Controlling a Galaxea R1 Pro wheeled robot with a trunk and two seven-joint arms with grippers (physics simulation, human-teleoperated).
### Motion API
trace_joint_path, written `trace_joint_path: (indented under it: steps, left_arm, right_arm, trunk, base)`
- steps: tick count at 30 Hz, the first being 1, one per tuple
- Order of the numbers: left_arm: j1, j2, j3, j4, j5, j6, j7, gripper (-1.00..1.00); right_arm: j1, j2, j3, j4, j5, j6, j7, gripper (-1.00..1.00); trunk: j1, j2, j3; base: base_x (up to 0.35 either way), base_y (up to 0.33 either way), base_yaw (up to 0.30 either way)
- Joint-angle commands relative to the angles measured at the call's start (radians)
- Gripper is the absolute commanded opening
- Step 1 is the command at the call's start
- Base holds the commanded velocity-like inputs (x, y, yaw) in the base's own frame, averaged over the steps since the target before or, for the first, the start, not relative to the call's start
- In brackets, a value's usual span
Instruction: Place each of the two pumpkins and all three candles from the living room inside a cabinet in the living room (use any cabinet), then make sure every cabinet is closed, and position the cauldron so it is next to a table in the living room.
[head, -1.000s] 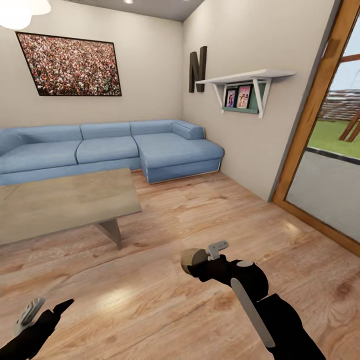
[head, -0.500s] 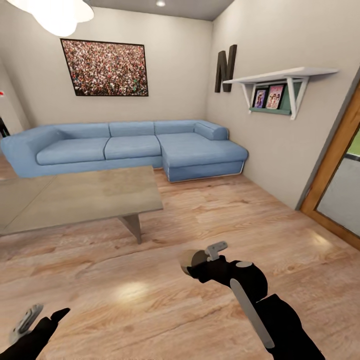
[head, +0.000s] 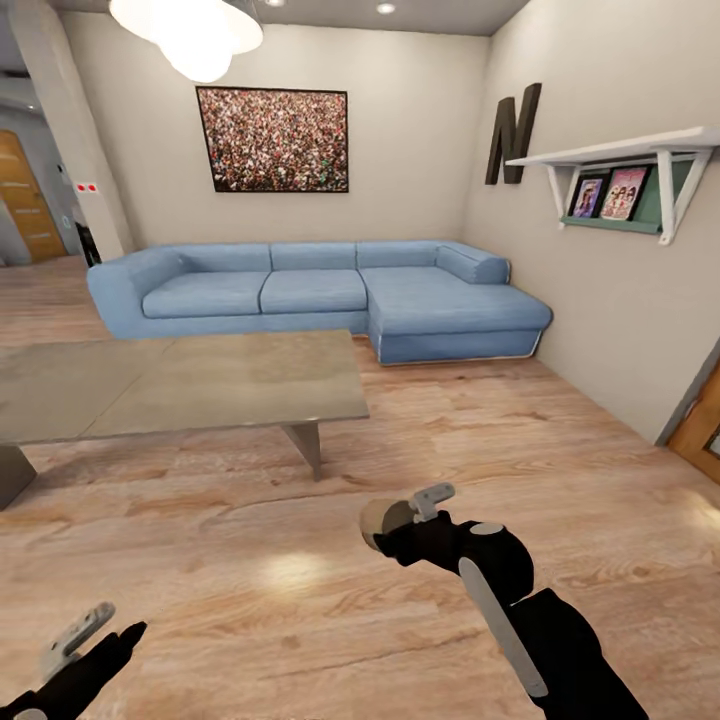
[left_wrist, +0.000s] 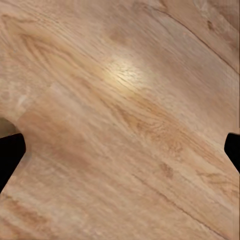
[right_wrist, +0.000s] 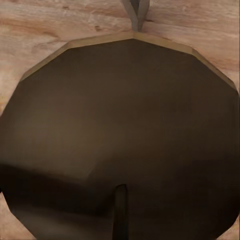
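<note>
Candle (head: 381, 520) sits clamped in your right gripper (head: 400, 518), carried low over the wooden floor (head: 300, 590); in the right wrist view its flat end (right_wrist: 120, 135) looms close. Your left gripper (head: 95, 640) hangs spread with nothing between its jaws, near the floor on the left. Ahead are the low table (head: 200, 385) and, farther, the blue sofa (head: 320, 295). You seem to be ferrying this candle toward a cabinet. Next, turn until one comes into sight, then free the left gripper's reach for pulling it open.
</note>
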Motion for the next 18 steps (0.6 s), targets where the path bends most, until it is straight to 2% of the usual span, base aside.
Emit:
trace_joint_path:
  steps: [1,6,9,11,13,15,16,18]
  left_arm:
    - [0.000,0.000,-0.003,-0.001,-0.008,-0.002,0.032,1.00]
    - [0.000,-0.001,-0.010,-0.008,-0.044,-0.005,0.043,1.00]
    - [0.000,0.001,-0.038,-0.046,-0.052,-0.005,0.043,1.00]
    - [-0.006,0.007,-0.060,-0.066,-0.054,-0.002,0.075,1.00]
    - [-0.011,0.010,-0.066,-0.070,-0.054,0.004,0.089,1.00]
    - [-0.021,0.012,-0.082,-0.070,-0.054,0.010,0.103,1.00]
    - [-0.027,0.014,-0.101,-0.067,-0.056,0.012,0.111,1.00]
    - [-0.030,0.016,-0.109,-0.064,-0.057,0.012,0.114,1.00]
  right_arm:
    - [-0.001,0.000,0.002,-0.001,-0.004,0.004,-0.003,-1.00]
    - [-0.001,-0.002,0.000,-0.001,-0.003,0.003,-0.002,-1.00]
    - [0.001,-0.003,0.000,-0.002,-0.002,-0.008,-0.004,-1.00]
    - [-0.006,0.003,-0.009,-0.002,-0.001,-0.009,-0.005,-1.00]
    - [-0.008,0.006,-0.011,-0.002,-0.001,-0.012,-0.004,-1.00]
    - [-0.009,0.008,-0.013,-0.002,-0.001,-0.014,-0.004,-1.00]
    - [-0.015,0.012,-0.013,-0.002,-0.001,-0.015,-0.002,-1.00]
    - [-0.021,0.016,-0.014,-0.002,-0.002,-0.016,-0.002,-1.00]
  trunk:
    - [0.000,0.000,-0.001]
    - [0.000,0.000,-0.001]
    - [0.000,0.000,-0.002]
    - [0.000,0.000,-0.002]
    - [0.000,0.000,-0.002]
    - [0.000,0.000,-0.002]
    - [0.000,0.000,-0.002]
    - [0.000,0.000,-0.003]
  base:
    - [0.000,0.000,0.300]
    - [0.000,0.000,0.299]
    - [0.000,0.000,0.300]
    - [0.000,0.000,0.299]
    - [0.000,0.000,0.299]
    - [0.000,0.000,0.299]
    - [0.000,0.000,0.299]
    - [0.000,0.000,0.299]
